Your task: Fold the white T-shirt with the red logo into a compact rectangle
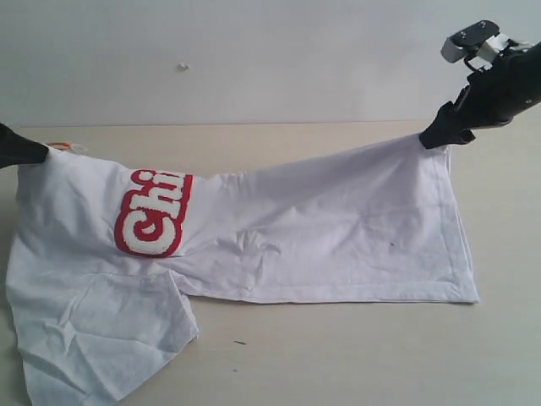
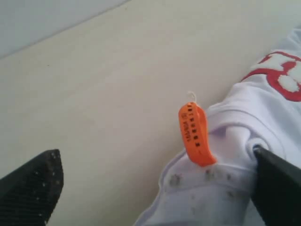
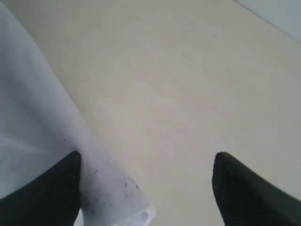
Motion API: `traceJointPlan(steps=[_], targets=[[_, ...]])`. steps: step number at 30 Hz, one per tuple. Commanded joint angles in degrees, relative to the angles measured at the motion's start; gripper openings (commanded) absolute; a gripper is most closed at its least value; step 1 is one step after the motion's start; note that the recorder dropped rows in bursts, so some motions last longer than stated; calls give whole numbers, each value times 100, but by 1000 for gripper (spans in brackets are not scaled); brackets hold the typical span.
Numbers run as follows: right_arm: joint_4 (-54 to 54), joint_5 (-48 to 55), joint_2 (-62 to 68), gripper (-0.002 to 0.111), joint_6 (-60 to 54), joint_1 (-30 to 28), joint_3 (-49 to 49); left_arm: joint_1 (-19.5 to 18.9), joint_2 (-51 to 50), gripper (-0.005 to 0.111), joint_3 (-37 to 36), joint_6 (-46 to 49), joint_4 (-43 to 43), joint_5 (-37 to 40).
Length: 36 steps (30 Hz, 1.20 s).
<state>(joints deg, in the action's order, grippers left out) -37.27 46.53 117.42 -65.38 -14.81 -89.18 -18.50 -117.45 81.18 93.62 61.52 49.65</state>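
Note:
The white T-shirt with the red logo (image 1: 279,228) lies half folded and stretched across the table, red-outlined lettering (image 1: 154,211) facing up, one sleeve (image 1: 101,326) at the front left. My left gripper (image 1: 21,150) is at the collar end. In the left wrist view the left gripper (image 2: 155,157) is open, with the ribbed collar (image 2: 230,141) and orange neck tag (image 2: 195,134) lying against one finger (image 2: 277,188). My right gripper (image 1: 444,128) is at the raised hem corner. Seen from its wrist, the right gripper (image 3: 146,157) is open, cloth (image 3: 42,127) draped against one finger (image 3: 42,193).
The beige table (image 1: 355,355) carries the shirt, and a pale wall (image 1: 254,51) stands behind it. A small dark speck (image 1: 240,342) lies on the table in front of the shirt.

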Motion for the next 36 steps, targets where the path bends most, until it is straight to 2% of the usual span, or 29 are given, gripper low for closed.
traceJointPlan(steps=[1, 14, 24, 33, 36], targets=[[-133, 494, 173, 72, 649, -195, -381, -190, -172, 105, 161, -429, 195, 545], [-508, 1065, 362, 72, 864, -262, -711, -288, -514, 105, 772, -1874, 178, 1535], [-637, 1291, 385, 72, 1467, -550, -1051, -312, -622, 105, 898, -2138, 200, 1457], [-2314, 1850, 578, 72, 1467, -1129, -1051, -369, -622, 105, 898, -2207, 165, 1457], [-2574, 2068, 702, 72, 1428, -1230, -1051, -369, -622, 105, 898, -2207, 165, 1457]])
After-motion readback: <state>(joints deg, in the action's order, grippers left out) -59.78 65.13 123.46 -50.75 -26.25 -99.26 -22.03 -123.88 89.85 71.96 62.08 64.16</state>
